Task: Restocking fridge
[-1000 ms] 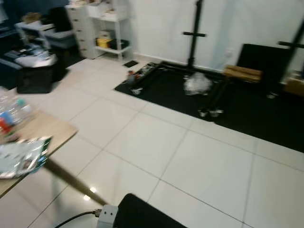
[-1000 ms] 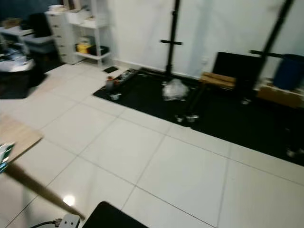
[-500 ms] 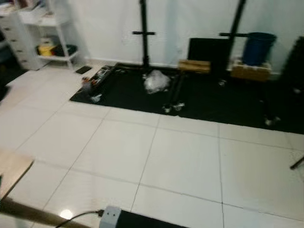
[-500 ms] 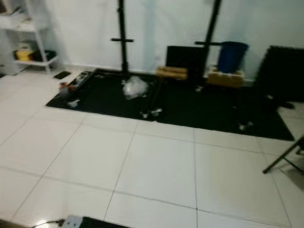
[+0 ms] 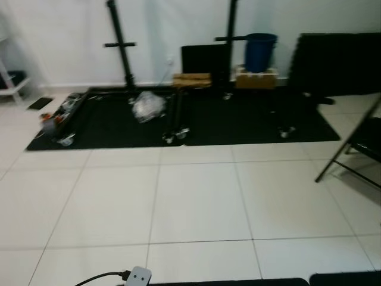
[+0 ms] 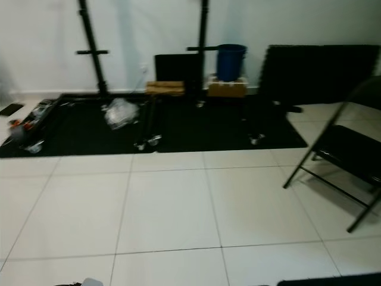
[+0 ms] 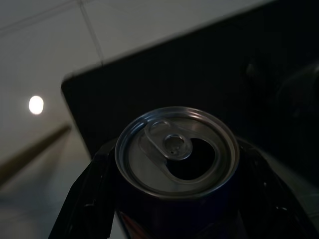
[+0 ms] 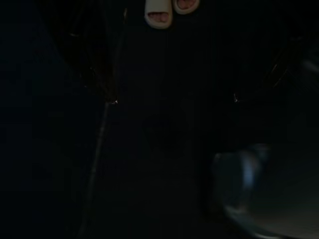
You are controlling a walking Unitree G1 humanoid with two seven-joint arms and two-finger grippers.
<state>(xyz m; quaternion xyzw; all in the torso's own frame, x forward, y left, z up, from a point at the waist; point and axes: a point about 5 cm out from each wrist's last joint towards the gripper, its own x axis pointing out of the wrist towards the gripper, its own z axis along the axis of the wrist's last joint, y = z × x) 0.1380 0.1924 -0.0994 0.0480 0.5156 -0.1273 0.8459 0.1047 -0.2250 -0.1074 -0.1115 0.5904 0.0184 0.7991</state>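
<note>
Left gripper (image 7: 174,199) clamped around a drink can (image 7: 177,154), one black finger at either side, can upright with pull-tab top facing the wrist camera; right gripper idle in darkness, finger state impossible to tell; ahead, pale floor tiles (image 5: 196,202), black mat (image 5: 238,122), blue bin (image 5: 260,50), folding chair (image 6: 342,155); no fridge within sight, so carrying presumably continues, left arm alone loaded.

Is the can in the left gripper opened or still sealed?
Opened. In the left wrist view the can sits clamped between the left gripper fingers, its tab lying beside a dark open mouth hole in the lid.
</note>
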